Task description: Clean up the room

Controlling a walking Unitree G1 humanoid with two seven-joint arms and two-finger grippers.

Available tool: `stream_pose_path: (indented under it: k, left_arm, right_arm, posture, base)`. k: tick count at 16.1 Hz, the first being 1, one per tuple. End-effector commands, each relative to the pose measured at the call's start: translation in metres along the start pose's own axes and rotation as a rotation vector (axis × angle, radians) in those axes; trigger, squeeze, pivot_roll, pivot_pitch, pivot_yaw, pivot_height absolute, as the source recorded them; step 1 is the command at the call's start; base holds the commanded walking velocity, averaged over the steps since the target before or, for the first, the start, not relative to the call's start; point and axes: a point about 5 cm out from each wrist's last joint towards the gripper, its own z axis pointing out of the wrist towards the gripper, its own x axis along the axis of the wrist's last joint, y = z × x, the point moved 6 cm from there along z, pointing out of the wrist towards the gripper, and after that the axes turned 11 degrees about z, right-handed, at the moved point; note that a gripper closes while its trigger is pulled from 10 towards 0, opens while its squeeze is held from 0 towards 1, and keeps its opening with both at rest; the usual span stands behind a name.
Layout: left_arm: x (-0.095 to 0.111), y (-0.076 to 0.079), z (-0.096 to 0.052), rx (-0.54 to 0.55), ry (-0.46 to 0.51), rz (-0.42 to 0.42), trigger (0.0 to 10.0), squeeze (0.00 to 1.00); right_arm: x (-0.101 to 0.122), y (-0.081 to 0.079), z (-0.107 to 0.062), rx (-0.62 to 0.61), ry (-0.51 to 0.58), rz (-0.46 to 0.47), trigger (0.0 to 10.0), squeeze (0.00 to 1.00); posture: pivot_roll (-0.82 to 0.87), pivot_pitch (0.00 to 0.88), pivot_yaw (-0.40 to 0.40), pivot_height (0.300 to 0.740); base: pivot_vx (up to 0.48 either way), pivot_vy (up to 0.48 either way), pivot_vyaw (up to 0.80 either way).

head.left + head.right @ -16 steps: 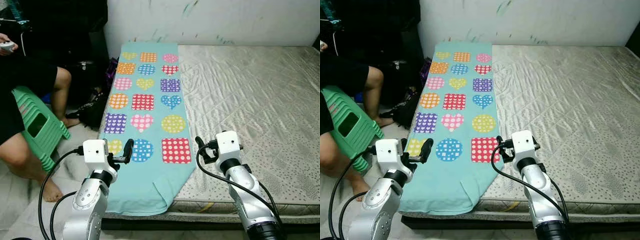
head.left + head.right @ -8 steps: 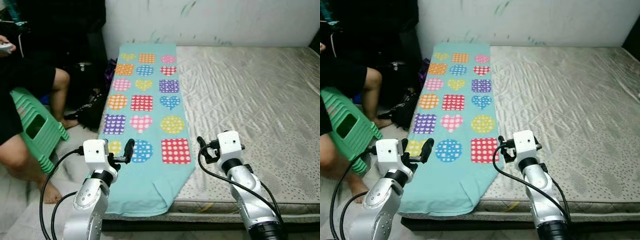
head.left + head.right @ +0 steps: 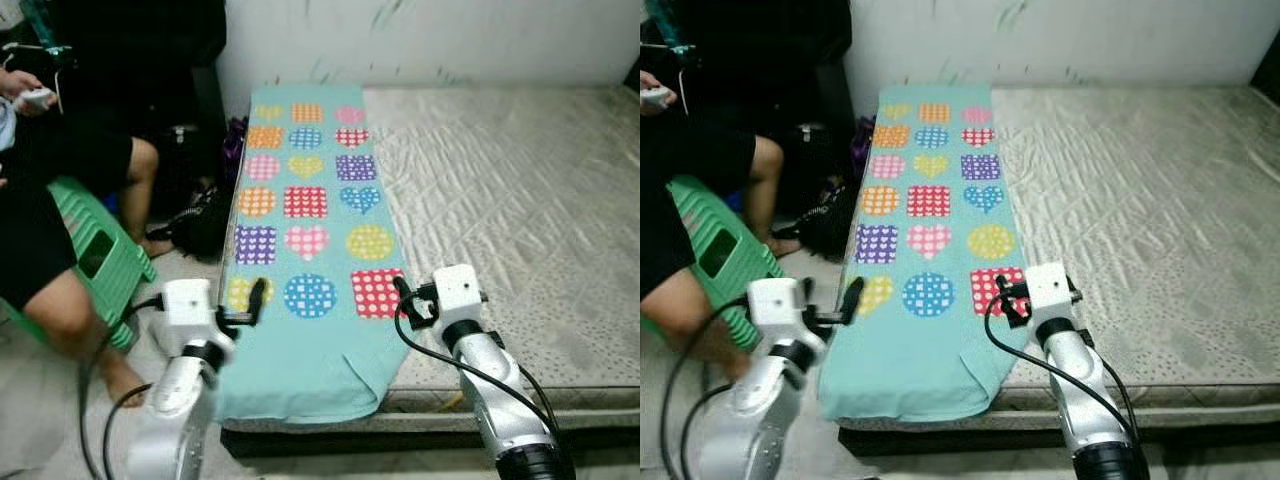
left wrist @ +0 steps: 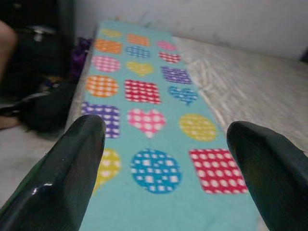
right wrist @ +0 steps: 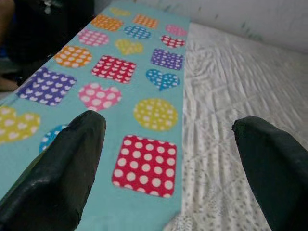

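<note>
— Noting first the item in question: a folded teal blanket (image 3: 312,235), printed with dotted hearts, circles and squares, lies lengthwise along the left edge of the mattress (image 3: 520,200). It runs from the upper centre of the head view down to the lower centre, and its near end droops over the mattress edge.

— How would you rate its handling?

— Soft, limp and light, by my judgement. It should sag and unfold wherever it is not supported, so a one-point lift would let it trail. The fabric looks thick enough for a pinch to hold. Fragility is no concern.

— Recommended hold?

— The two near corners or the near hem, one per side. That rounded lower end, at lower centre, looks the most reachable.

— Position of the grippers?

— The left gripper (image 3: 257,299) is at the blanket's left border, lower left of centre, above the yellow heart. The right gripper (image 3: 404,297) is at lower right of centre, just beside the red dotted square where blanket meets bare mattress. Both wrist views look up the blanket's length between widely spread black fingers. Both stand released, grasping nothing, and I cannot confirm either is touching the cloth.

— Anything else nearby?

— A person (image 3: 60,190) is seated on a green stool (image 3: 105,265) at the left of frame, with a dark bag (image 3: 195,225) on the floor between stool and bed.
</note>
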Motion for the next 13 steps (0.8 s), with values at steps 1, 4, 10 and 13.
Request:
stream_pose_path:
  k: [1,4,10,13]
  left_arm:
    - [0.000,-0.005,0.000,0.010,-0.002,0.012,10.0,0.00]
    - [0.000,-0.004,-0.001,0.010,-0.003,0.013,10.0,0.00]
    - [-0.008,-0.008,-0.004,0.024,-0.031,0.023,10.0,0.00]
    - [-0.009,-0.019,-0.007,0.045,-0.034,0.076,10.0,0.00]
  right_arm:
    - [0.003,0.002,0.001,-0.008,0.009,0.000,10.0,0.00]
    - [0.002,0.002,0.001,-0.006,0.009,-0.002,10.0,0.00]
    - [0.001,0.002,0.000,-0.011,0.008,0.036,10.0,0.00]
    - [0.006,0.009,0.000,-0.065,0.012,0.165,10.0,0.00]
  posture:
    - [-0.13,0.075,0.007,0.740]
    - [-0.13,0.073,0.004,0.740]
    - [-0.12,0.057,0.011,0.740]
    - [-0.12,0.049,0.024,0.740]
  base:
    - [0.000,0.000,0.00]
    - [0.000,0.000,0.00]
    - [0.000,0.000,0.00]
    - [0.000,0.000,0.00]
